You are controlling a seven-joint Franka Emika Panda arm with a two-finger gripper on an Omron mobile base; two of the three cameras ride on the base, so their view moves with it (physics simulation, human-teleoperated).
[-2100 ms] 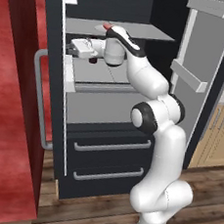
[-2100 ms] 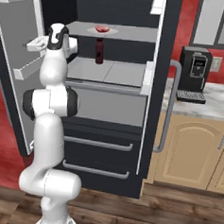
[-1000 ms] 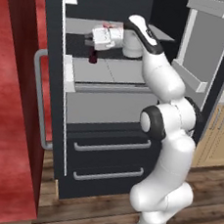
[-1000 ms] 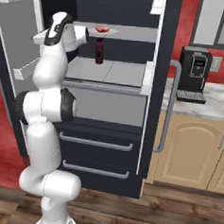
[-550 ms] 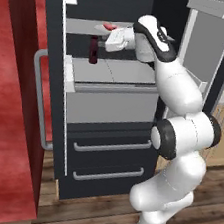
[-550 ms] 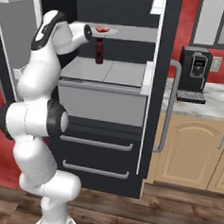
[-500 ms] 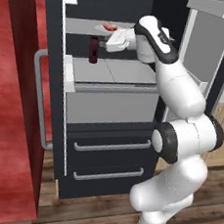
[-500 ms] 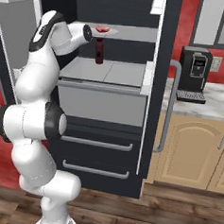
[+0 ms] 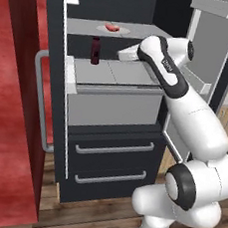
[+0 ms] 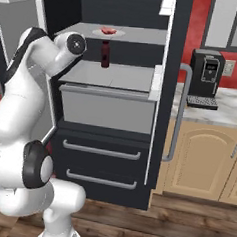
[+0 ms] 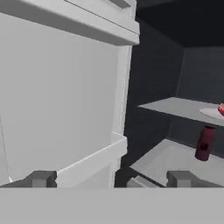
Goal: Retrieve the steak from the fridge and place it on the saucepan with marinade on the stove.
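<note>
The steak (image 9: 111, 28) is a small pink-red lump on a pale plate (image 9: 120, 31) on the upper shelf of the open fridge (image 9: 107, 150). The right base view shows the steak (image 10: 108, 30) there too, and the hand view catches the steak (image 11: 222, 109) at its right edge. My gripper (image 11: 110, 180) is open with nothing between its fingertips (image 11: 41, 178). It hangs at the fridge opening, right of and below the steak, near the bin lid (image 9: 115, 73). The saucepan with marinade and the stove are out of view.
A dark red can (image 9: 95, 50) stands upright on the bin lid under the steak's shelf. The open fridge door (image 11: 65, 87) is close beside the hand. Two drawers (image 10: 99, 164) lie below. A coffee machine (image 10: 206, 76) sits on the counter (image 10: 211, 109) to the right.
The hand has drawn back from the upper shelf, moving right and lower in the left base view, and the elbow has dropped. The jaws stayed open; the steak and can have not moved.
</note>
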